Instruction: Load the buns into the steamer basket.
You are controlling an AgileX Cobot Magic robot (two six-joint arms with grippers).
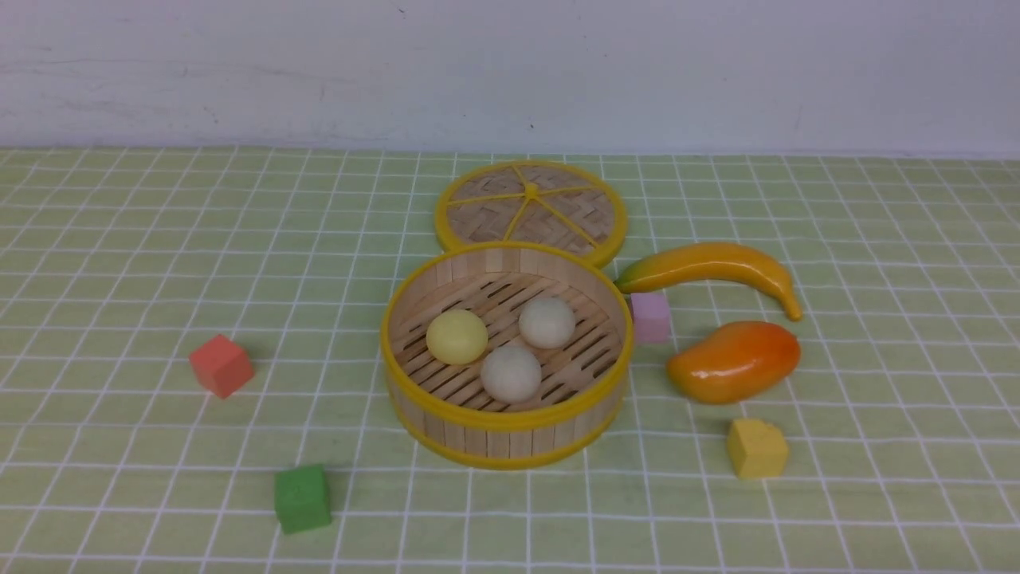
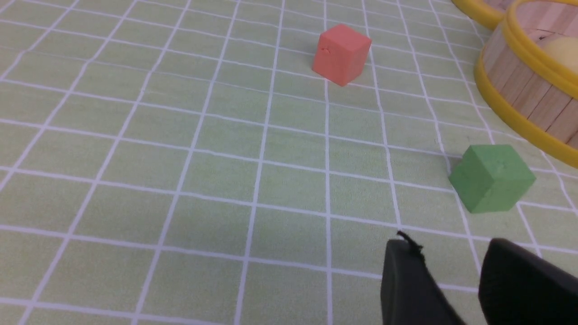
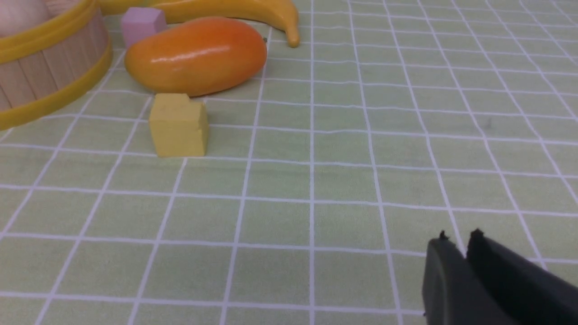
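The steamer basket (image 1: pixel 507 421) stands at the table's middle. Inside it lie three buns: a pale yellow one (image 1: pixel 457 336) and two off-white ones (image 1: pixel 547 322) (image 1: pixel 511 373). Neither gripper shows in the front view. In the left wrist view my left gripper (image 2: pixel 451 246) hangs open and empty over the cloth, short of the green cube (image 2: pixel 491 178), with the basket's wall (image 2: pixel 524 90) beyond. In the right wrist view my right gripper (image 3: pixel 457 239) is shut and empty, far from the basket's wall (image 3: pixel 40 76).
The woven lid (image 1: pixel 531 208) lies behind the basket. A banana (image 1: pixel 709 267), a pink cube (image 1: pixel 651 316), a mango (image 1: pixel 733 361) and a yellow cube (image 1: pixel 756 448) lie to the right. A red cube (image 1: pixel 221 365) and the green cube (image 1: pixel 302 498) lie to the left.
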